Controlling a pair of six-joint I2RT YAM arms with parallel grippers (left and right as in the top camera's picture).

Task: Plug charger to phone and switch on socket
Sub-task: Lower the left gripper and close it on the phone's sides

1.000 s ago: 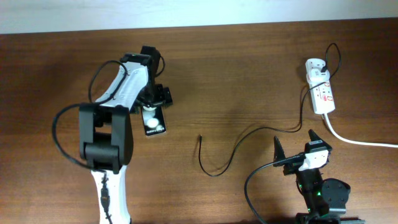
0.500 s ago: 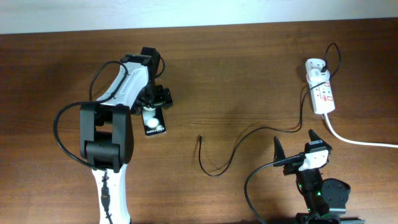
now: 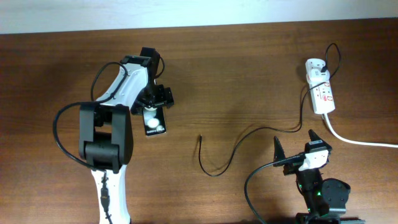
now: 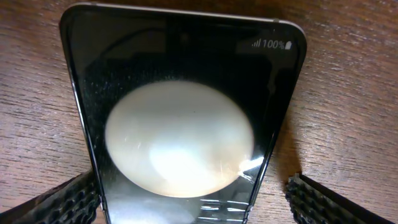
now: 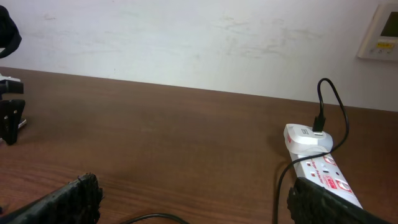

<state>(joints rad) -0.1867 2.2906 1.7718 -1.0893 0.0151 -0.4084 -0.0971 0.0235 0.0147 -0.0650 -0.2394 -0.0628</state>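
Nearest us, the right gripper (image 3: 293, 139) waits with jaws spread, holding nothing. The charger (image 3: 249, 133) lies loose, its connector tip (image 3: 200, 137) well apart from the phone (image 3: 153, 123). The left gripper (image 3: 153, 104) straddles the phone, jaws released, not yet clamped. We judge that securing the phone is the step in hand; next it must close squarely on the edges. The phone shows "100%". Farthest, the socket (image 3: 322, 94) bears red marks we cannot read.
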